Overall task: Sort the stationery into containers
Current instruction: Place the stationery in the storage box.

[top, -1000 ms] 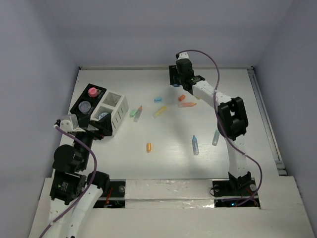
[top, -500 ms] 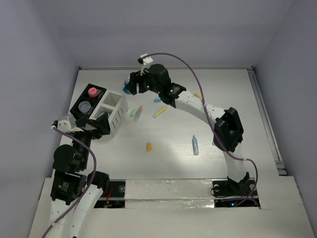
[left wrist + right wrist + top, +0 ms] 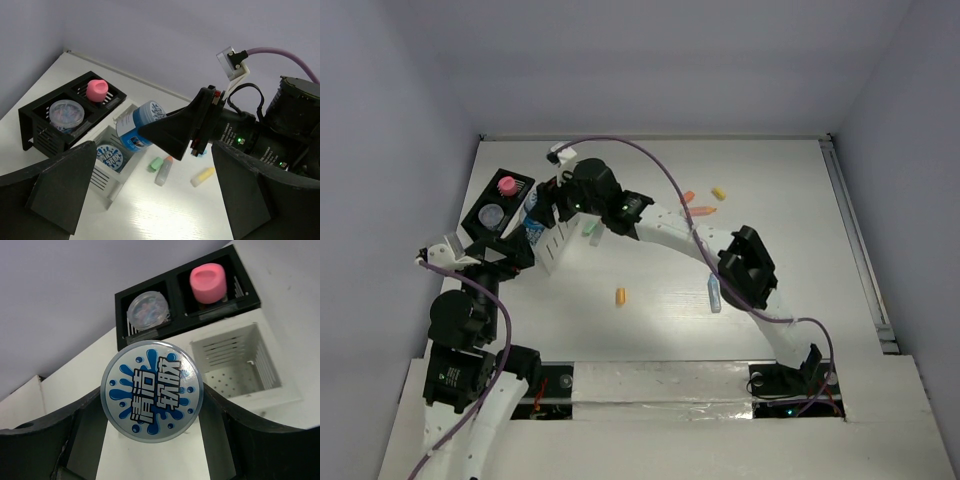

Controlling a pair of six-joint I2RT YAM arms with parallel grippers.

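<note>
Two containers stand together: one black ribbed plastic tray [image 3: 42, 137] with two compartments and one white slatted plastic box [image 3: 102, 177], also with two. Round tubs number four: one blue splash-lidded tub [image 3: 152, 390], a second blue splash-lidded tub [image 3: 109, 155], one clear-lidded tub [image 3: 148, 311] and one pink tub [image 3: 209, 282]. On the white tabletop [image 3: 660, 330] the overhead view gives six small sticks: three orange sticks [image 3: 620, 296], one yellow stick [image 3: 719, 193], one blue stick [image 3: 713, 298] and one green stick [image 3: 587, 229]. The left wrist view adds one grey stick [image 3: 163, 175] and one pale yellow stick [image 3: 202, 176].

The lid of the tub [image 3: 152, 390] reads 清洁软胶 in bold characters among blue splashes. A second tub [image 3: 109, 154] in the white box [image 3: 100, 177] bears similar print, too small to read.
</note>
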